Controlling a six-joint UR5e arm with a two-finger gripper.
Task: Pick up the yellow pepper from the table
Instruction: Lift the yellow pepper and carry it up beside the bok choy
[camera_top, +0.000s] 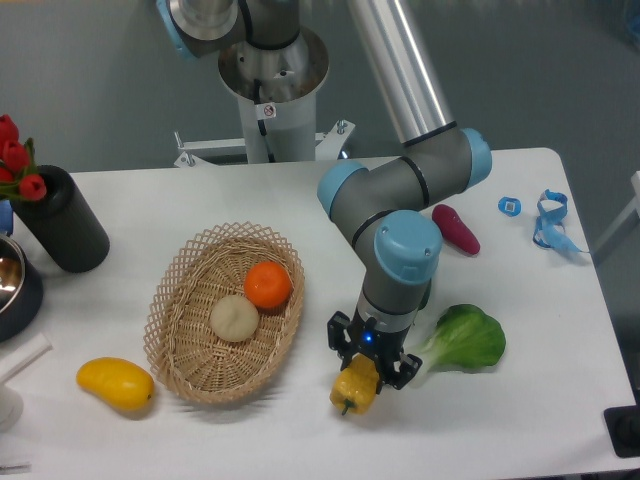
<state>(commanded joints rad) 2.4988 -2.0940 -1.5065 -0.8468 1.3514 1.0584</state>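
On the table (560, 400), right of the wicker basket (190, 330), we saw the gripper (368, 366) clamped around the yellow pepper (354, 386); its long axis ran near-upright, stem pointing down towards the front edge.

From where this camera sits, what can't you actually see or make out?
- Top of the pepper: covered by the gripper, so the finger contact is hidden.
- Whether the pepper is off the table: cannot tell from above.
- Bowl and tulips: cut off by the left edge.
- Blue bits: too small to identify.
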